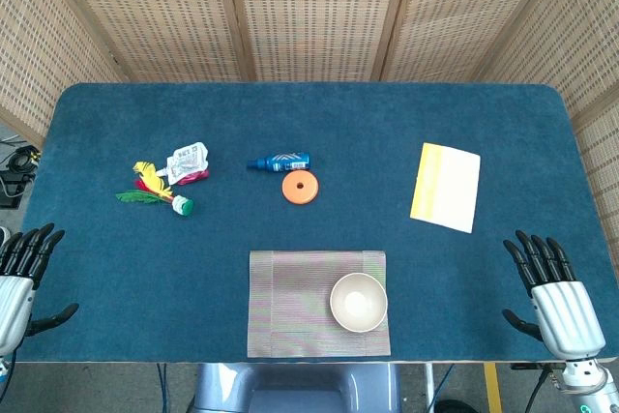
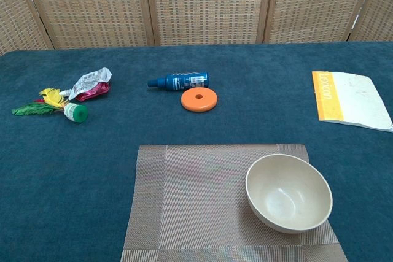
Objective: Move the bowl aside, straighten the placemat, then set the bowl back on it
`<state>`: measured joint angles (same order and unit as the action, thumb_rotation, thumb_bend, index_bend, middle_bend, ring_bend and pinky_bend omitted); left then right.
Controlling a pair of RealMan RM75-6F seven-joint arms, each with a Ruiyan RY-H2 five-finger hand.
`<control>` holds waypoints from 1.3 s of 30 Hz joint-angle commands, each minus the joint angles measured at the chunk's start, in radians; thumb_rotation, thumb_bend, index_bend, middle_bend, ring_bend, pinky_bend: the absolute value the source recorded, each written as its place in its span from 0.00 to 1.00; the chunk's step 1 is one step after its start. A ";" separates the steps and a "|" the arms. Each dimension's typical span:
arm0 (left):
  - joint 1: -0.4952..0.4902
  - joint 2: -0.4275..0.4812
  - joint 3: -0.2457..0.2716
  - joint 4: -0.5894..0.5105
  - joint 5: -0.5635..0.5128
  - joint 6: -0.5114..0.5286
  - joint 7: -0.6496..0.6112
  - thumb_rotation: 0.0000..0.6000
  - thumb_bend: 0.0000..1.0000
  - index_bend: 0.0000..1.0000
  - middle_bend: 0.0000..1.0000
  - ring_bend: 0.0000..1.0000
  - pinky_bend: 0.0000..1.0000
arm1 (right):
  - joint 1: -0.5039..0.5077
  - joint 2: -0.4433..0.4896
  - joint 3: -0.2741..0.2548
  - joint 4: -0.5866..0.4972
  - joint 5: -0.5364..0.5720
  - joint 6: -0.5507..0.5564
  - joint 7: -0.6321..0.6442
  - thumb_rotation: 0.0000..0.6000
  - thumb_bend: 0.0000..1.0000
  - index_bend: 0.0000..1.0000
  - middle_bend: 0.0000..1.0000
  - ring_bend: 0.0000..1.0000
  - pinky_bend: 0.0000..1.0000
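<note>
The bowl (image 2: pixel 288 192) looks smooth, matt ceramic on a ribbed woven placemat (image 2: pixel 196 200); the table (image 2: pixel 123 170) wears fuzzy blue cloth, and at twelve o'clock stands a cane-weave screen (image 2: pixel 202 4).

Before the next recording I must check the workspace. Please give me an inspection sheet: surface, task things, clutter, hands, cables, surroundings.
Surface: blue cloth table, no spills seen.
Job's things: cream bowl stands upright and empty on the right part of the striped placemat, which lies at the near edge.
Clutter: blue spray bottle lying on its side, orange ring disc just in front of it, feather shuttlecock beside a crumpled wrapper, yellow-edged booklet at right.
Hands: left hand and right hand at the near corners, fingers spread, holding nothing.
Cables: black cables on the floor, left.
Surroundings: woven screen panels behind.
</note>
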<state>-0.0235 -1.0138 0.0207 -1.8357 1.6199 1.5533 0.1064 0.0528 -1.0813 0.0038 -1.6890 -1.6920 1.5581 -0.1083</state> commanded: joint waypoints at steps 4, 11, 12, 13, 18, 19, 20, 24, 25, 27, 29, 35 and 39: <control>0.000 0.006 -0.008 0.000 -0.014 0.002 -0.013 1.00 0.07 0.00 0.00 0.00 0.00 | 0.005 0.000 -0.015 -0.003 -0.014 -0.018 0.014 1.00 0.00 0.06 0.00 0.00 0.00; -0.009 0.005 -0.018 -0.013 -0.018 -0.004 0.013 1.00 0.07 0.00 0.00 0.00 0.00 | 0.079 0.028 -0.087 0.019 -0.144 -0.126 0.141 1.00 0.00 0.14 0.00 0.00 0.00; -0.011 0.004 -0.022 -0.018 -0.022 -0.005 0.019 1.00 0.07 0.00 0.00 0.00 0.00 | 0.103 0.019 -0.100 0.039 -0.178 -0.155 0.156 1.00 0.00 0.15 0.00 0.00 0.00; -0.012 0.003 -0.025 -0.021 -0.026 -0.006 0.023 1.00 0.07 0.00 0.00 0.00 0.00 | 0.120 0.014 -0.109 0.054 -0.200 -0.176 0.158 1.00 0.00 0.17 0.00 0.00 0.00; -0.019 -0.001 -0.037 -0.029 -0.048 -0.016 0.039 1.00 0.07 0.00 0.00 0.00 0.00 | 0.201 -0.010 -0.131 0.085 -0.277 -0.282 0.133 1.00 0.00 0.21 0.00 0.00 0.00; -0.020 -0.002 -0.038 -0.029 -0.052 -0.018 0.041 1.00 0.07 0.00 0.00 0.00 0.00 | 0.211 -0.014 -0.132 0.087 -0.282 -0.294 0.127 1.00 0.00 0.23 0.00 0.00 0.00; -0.022 -0.003 -0.040 -0.030 -0.059 -0.022 0.043 1.00 0.07 0.00 0.00 0.00 0.00 | 0.223 -0.020 -0.132 0.088 -0.289 -0.310 0.116 1.00 0.00 0.24 0.00 0.00 0.00; -0.031 -0.008 -0.049 -0.031 -0.094 -0.044 0.054 1.00 0.07 0.00 0.00 0.00 0.00 | 0.272 -0.069 -0.118 0.088 -0.281 -0.387 0.065 1.00 0.00 0.25 0.00 0.00 0.00; -0.032 -0.008 -0.049 -0.031 -0.098 -0.045 0.055 1.00 0.07 0.00 0.00 0.00 0.00 | 0.282 -0.079 -0.114 0.087 -0.272 -0.406 0.062 1.00 0.00 0.26 0.00 0.00 0.00; -0.031 -0.007 -0.050 -0.031 -0.101 -0.044 0.055 1.00 0.07 0.00 0.00 0.00 0.00 | 0.298 -0.095 -0.109 0.085 -0.255 -0.433 0.058 1.00 0.00 0.26 0.00 0.00 0.00; -0.029 -0.007 -0.052 -0.031 -0.105 -0.041 0.053 1.00 0.07 0.00 0.00 0.00 0.00 | 0.311 -0.112 -0.105 0.085 -0.244 -0.453 0.047 1.00 0.01 0.27 0.00 0.00 0.00; -0.027 -0.003 -0.053 -0.030 -0.106 -0.036 0.038 1.00 0.07 0.00 0.00 0.00 0.00 | 0.346 -0.168 -0.100 0.070 -0.221 -0.507 -0.007 1.00 0.13 0.27 0.00 0.00 0.00; -0.024 -0.001 -0.052 -0.030 -0.101 -0.029 0.029 1.00 0.07 0.00 0.00 0.00 0.00 | 0.368 -0.201 -0.094 0.066 -0.202 -0.533 -0.033 1.00 0.19 0.28 0.00 0.00 0.00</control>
<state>-0.0482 -1.0150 -0.0311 -1.8654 1.5186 1.5239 0.1365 0.4153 -1.2758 -0.0925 -1.6211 -1.8997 1.0301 -0.1354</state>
